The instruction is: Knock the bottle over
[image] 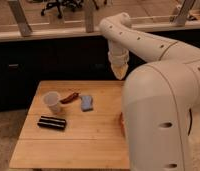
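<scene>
No upright bottle shows on the wooden table (93, 137). A small orange sliver (121, 122) peeks out at the table's right side from behind my big white arm (163, 100); I cannot tell what it is. The arm bends at the top and comes down to a tapered beige end, my gripper (121, 71). It hangs above the table's far right edge, well to the right of the other objects.
A white cup (52, 102) stands at the left. A red-brown object (69, 97) and a light blue object (86, 103) lie beside it. A flat black object (52, 122) lies nearer the front. A dark cabinet wall (53, 60) stands behind the table.
</scene>
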`<state>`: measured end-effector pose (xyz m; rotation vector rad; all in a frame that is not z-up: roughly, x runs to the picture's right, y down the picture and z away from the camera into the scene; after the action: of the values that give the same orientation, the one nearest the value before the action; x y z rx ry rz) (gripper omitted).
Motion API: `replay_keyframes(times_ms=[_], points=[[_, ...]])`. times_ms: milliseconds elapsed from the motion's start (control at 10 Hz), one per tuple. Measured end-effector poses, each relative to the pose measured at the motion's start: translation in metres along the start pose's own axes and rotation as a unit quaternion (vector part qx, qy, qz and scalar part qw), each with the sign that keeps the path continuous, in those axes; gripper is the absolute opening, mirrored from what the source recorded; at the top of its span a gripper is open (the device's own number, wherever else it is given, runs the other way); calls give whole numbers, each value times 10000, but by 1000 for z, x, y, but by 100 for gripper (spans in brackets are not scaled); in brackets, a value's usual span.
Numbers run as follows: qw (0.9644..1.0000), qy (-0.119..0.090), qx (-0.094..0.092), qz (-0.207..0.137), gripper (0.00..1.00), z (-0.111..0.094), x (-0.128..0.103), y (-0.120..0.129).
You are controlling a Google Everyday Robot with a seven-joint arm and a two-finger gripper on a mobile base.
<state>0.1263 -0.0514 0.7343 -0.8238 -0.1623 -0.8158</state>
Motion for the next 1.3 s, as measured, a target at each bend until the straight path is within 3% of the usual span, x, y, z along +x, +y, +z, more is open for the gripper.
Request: replay_keyframes(times_ms=[200, 600, 1000, 1300], points=[[9996, 230, -40, -139, 2, 1, 1, 15], [9982, 407, -139, -425, 2, 20, 22, 31], [9986, 222, -223, -429, 2, 60, 52, 48], [9986, 160, -248, -436, 2, 63, 54, 48]])
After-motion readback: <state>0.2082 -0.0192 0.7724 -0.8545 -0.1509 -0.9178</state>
